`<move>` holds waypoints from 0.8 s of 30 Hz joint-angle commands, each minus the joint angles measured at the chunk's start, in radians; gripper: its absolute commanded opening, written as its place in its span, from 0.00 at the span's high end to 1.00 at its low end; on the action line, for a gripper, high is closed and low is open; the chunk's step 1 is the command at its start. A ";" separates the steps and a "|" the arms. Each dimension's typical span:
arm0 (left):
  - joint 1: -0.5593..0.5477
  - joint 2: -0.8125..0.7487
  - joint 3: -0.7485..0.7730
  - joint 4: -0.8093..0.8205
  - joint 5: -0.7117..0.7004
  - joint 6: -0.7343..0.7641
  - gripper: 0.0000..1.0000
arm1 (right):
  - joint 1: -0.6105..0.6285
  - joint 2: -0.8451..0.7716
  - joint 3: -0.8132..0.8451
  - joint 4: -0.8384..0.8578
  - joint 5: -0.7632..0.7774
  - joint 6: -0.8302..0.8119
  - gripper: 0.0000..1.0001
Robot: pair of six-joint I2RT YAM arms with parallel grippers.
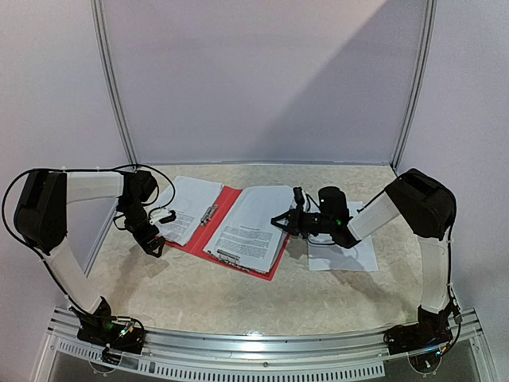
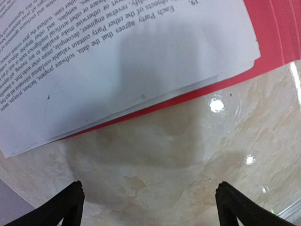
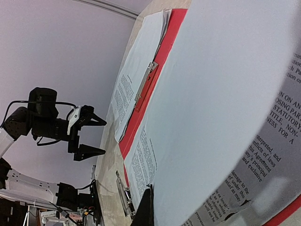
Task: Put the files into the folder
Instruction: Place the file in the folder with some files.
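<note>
Beige marbled tabletop [image 1: 238,294], pale lilac walls [image 1: 254,79]. Flat red plastic folder [image 1: 229,199], lying open at centre. White printed paper sheets [image 1: 187,207] lie on both halves, with one loose white sheet [image 1: 350,256] just right of it. Left gripper [image 2: 150,188]: spread wide, empty, over the folder's near left edge. Right gripper [image 1: 280,223]: pinching the right-half sheet's right edge, the paper lifted.
</note>
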 commanded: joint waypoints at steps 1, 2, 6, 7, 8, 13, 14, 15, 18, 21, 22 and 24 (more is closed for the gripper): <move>0.012 0.002 0.008 0.018 0.004 -0.005 0.00 | 0.014 0.013 -0.009 0.028 0.022 0.007 1.00; 0.011 0.000 0.009 0.017 0.004 -0.005 0.01 | 0.014 0.014 -0.008 0.022 0.023 0.004 1.00; 0.011 -0.003 0.011 0.014 0.005 -0.003 0.01 | 0.014 0.012 -0.005 0.010 0.022 0.002 1.00; 0.011 -0.003 0.012 0.014 0.005 -0.002 0.00 | 0.014 0.011 -0.005 0.008 0.022 0.002 1.00; 0.011 -0.004 0.013 0.015 0.004 0.000 0.00 | 0.015 0.010 -0.005 0.004 0.022 0.002 1.00; 0.012 -0.002 0.024 0.010 0.000 0.003 0.00 | 0.015 0.009 0.000 -0.019 0.024 0.000 1.00; 0.011 -0.002 0.027 0.008 -0.001 0.004 0.01 | 0.014 0.006 0.000 -0.022 0.025 0.000 1.00; 0.012 -0.003 0.030 0.008 -0.003 0.004 0.00 | 0.014 0.005 -0.001 -0.025 0.027 0.002 1.00; 0.012 -0.005 0.036 0.007 -0.003 0.004 0.00 | 0.014 -0.004 -0.006 -0.043 0.035 0.002 1.00; 0.013 -0.003 0.042 0.005 -0.002 0.005 0.00 | 0.015 -0.011 -0.005 -0.060 0.036 0.000 0.98; 0.012 -0.003 0.043 0.004 -0.002 0.005 0.00 | 0.015 -0.013 -0.005 -0.066 0.037 -0.002 0.94; 0.012 -0.002 0.049 0.000 -0.001 0.005 0.00 | 0.014 -0.022 -0.001 -0.091 0.044 -0.002 0.84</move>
